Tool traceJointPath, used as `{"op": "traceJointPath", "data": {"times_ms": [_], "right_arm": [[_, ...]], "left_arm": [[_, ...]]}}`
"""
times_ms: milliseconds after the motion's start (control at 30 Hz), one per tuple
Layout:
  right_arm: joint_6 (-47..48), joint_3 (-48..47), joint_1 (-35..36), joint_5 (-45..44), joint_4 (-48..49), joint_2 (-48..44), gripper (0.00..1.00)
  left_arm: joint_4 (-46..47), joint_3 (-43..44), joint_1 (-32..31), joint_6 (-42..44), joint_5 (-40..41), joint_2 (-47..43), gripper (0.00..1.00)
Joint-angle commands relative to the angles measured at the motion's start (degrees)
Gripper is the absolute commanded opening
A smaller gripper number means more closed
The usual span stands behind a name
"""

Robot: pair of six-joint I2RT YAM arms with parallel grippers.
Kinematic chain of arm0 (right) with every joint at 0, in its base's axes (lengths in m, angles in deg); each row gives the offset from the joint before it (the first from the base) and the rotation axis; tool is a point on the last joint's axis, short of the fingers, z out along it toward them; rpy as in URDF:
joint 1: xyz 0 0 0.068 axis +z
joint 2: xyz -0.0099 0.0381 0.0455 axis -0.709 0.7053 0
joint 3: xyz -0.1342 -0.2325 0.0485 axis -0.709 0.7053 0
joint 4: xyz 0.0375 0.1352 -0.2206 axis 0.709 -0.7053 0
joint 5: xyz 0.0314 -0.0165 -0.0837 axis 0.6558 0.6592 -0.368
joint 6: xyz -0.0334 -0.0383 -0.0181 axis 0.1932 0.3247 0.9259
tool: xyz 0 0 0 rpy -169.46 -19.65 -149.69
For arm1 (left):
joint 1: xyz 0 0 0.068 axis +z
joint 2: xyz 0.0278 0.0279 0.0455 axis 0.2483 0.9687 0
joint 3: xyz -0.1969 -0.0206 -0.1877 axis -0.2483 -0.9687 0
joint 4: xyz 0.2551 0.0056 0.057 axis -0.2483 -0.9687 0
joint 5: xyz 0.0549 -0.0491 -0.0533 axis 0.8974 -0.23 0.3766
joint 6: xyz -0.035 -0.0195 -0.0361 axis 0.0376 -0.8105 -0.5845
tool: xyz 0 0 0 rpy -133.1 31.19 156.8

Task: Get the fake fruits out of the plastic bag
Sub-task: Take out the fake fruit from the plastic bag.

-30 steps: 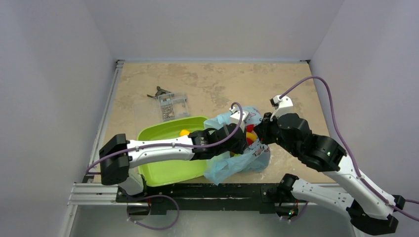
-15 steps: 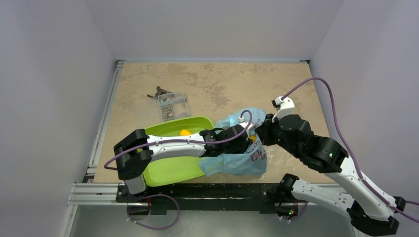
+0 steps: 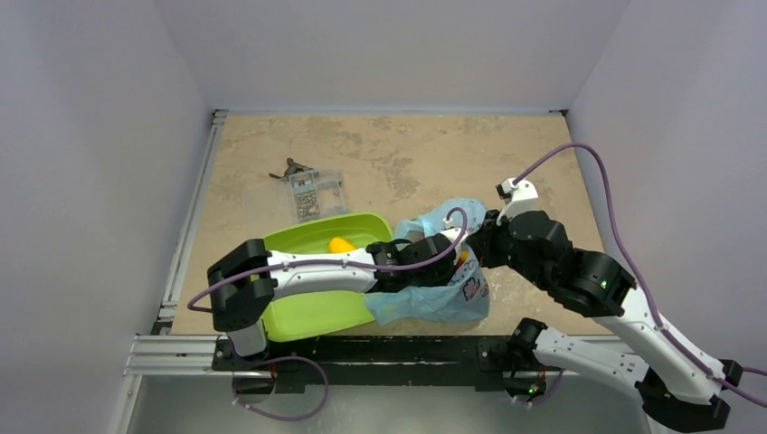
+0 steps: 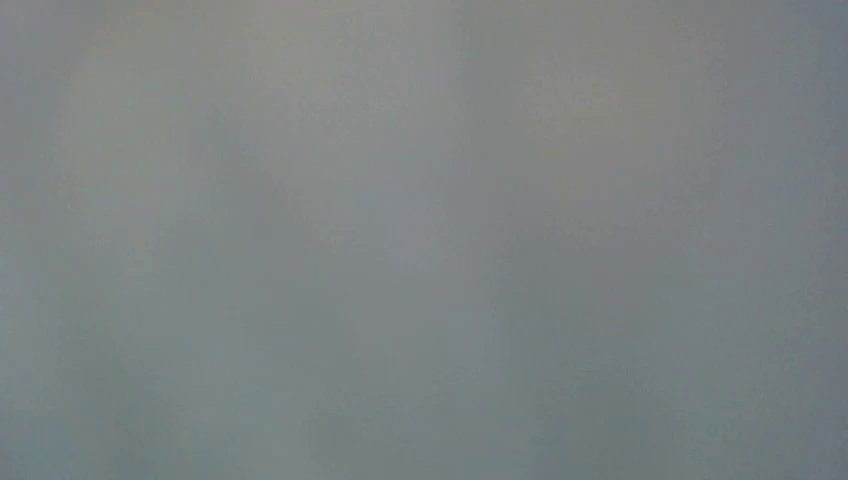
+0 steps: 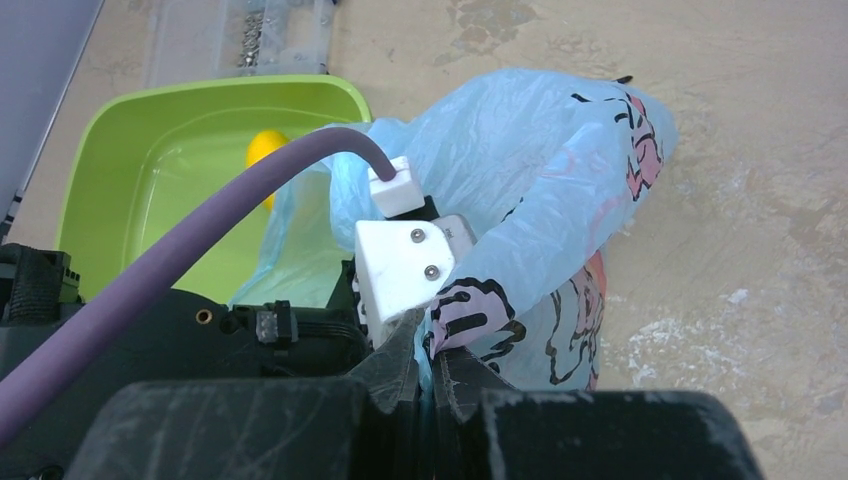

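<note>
Thin, crinkly, translucent light-blue plastic bag (image 3: 445, 294) w/ dark and pink cartoon print sits on the mottled beige counter (image 3: 407, 154), just right of the lime-green rectangular plastic tray (image 3: 298, 312), its left side against the tray's near right corner.

Top view only: a speck of red and yellow from the fake fruits (image 3: 464, 261) shows at the bag's opening, too small to tell which ones. The left arm (image 3: 307, 264) reaches across the tray into that opening. The left claw is buried in the film, so can't tell if it's wide or narrow. Left wrist view gives only flat grey-blue blur.

Right wrist view adds what the top can't: the right claw (image 5: 430, 352) is pinched tight on a fold of the bag's rim, w/ film puffed up in wrinkles beyond it and a reddish patch showing thru the lower right side. It also shows the left wrist's white block (image 5: 405, 262) and purple cable (image 5: 200, 235) at the opening.

A plain orange-yellow oval fruit (image 3: 340, 244) lies in the tray's far part. A clear plastic box (image 3: 317, 193) of small metal bits sits just beyond the tray.
</note>
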State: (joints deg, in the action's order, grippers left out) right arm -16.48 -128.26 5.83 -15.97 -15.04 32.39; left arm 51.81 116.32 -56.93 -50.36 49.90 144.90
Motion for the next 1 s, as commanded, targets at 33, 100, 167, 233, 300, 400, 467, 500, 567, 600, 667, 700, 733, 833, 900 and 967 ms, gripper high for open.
{"op": "traceJointPath", "data": {"times_ms": [33, 100, 167, 233, 300, 400, 467, 500, 567, 600, 667, 700, 733, 833, 900, 967], "right_arm": [[-0.74, 1.33, -0.06, -0.05, 1.77, -0.96, 0.0], [-1.61, 2.06, -0.05, -1.64, 1.27, -1.17, 0.0], [-3.13, 3.25, -0.09, -3.33, 0.72, -1.39, 0.0], [-4.71, 4.57, -0.1, -4.2, 0.41, -1.5, 0.0], [-5.57, 5.94, -0.1, -3.56, 1.33, -1.9, 0.0], [-6.06, 7.63, -0.09, -2.07, 2.86, -2.29, 0.0], [-6.12, 8.02, -0.09, -1.86, 3.03, -2.42, 0.0], [-6.07, 7.99, -0.09, -2.0, 2.83, -2.33, 0.0], [-6.03, 7.66, -0.09, -2.24, 2.31, -2.27, 0.0], [-5.98, 7.48, -0.09, -2.36, 2.16, -2.27, 0.0], [-5.89, 7.19, -0.03, -2.77, 2.13, -2.46, 0.0], [-5.89, 7.23, -0.09, -3.06, 2.18, -2.67, 0.0], [-5.89, 7.23, -0.05, -3.43, 2.26, -2.8, 0.0], [-5.99, 7.36, -0.09, -4.48, 2.07, -3.16, 0.0], [-6.18, 7.67, -0.09, -5.25, 2.13, -3.26, 0.0], [-6.53, 7.96, -0.05, -6.42, 1.9, -3.47, 0.0]], "left_arm": [[-5.15, -3.93, -2.03, -1.08, 2.89, 2.29, 0.76], [-3.3, -6.41, -2.68, -1.66, 5.53, 0.67, 0.74], [-0.89, -9.23, -3.39, -1.92, 8.09, -1.27, 0.72], [0.17, -11.13, -4.24, -2.68, 12.33, -3.13, 0.72], [1.41, -12.64, -4.83, -3.35, 15.41, -4.74, 0.72], [1.49, -12.83, -4.98, -3.36, 17.58, -5.69, 0.72], [1.62, -12.05, -4.9, -2.1, 15.82, -4.97, 0.73], [0.59, -11.0, -4.97, -1.79, 15.06, -3.93, 0.73], [-0.58, -9.47, -4.98, -2.07, 13.47, -1.09, 0.75], [-0.54, -9.06, -5.05, -2.54, 13.03, -0.07, 0.76], [0.78, -8.68, -5.07, -2.66, 12.32, 1.75, 0.76], [1.09, -8.2, -5.0, -2.4, 12.08, 2.76, 0.75], [0.87, -7.26, -5.05, -1.76, 12.09, 3.8, 0.73], [0.23, -4.83, -4.96, -0.09, 12.35, 5.98, 0.63], [-0.77, -2.45, -4.98, 1.23, 12.44, 6.9, 0.57], [-2.35, -0.08, -4.98, 2.88, 12.91, 7.26, 0.48]]}}
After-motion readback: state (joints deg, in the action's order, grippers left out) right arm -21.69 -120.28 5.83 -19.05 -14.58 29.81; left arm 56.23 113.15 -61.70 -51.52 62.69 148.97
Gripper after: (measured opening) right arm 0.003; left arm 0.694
